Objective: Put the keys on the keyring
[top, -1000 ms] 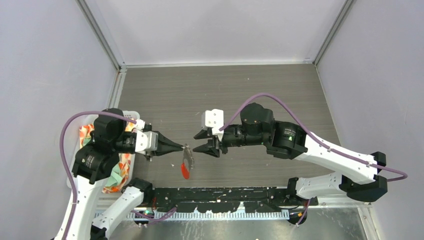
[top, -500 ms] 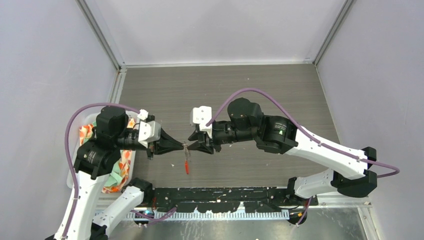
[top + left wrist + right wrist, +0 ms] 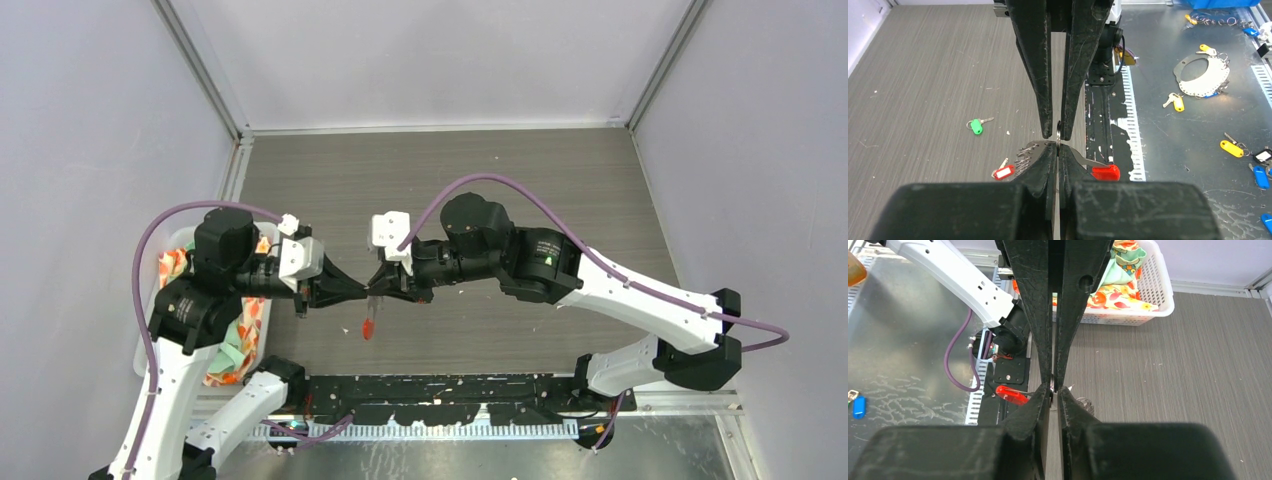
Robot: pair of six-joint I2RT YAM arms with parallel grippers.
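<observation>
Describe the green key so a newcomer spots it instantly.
In the left wrist view, start on the grey wood-grain table filling the left half. The green key lies alone on bare tabletop, up and left of the red-and-white tagged key. Its bright green tag is the only one of that colour.

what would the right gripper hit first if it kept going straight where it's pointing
The keyring, pinched in the left gripper, sits right at the tips of the right gripper, so it would likely meet that first, with the left gripper directly behind. Whether it touches the ring yet is unclear.
</observation>
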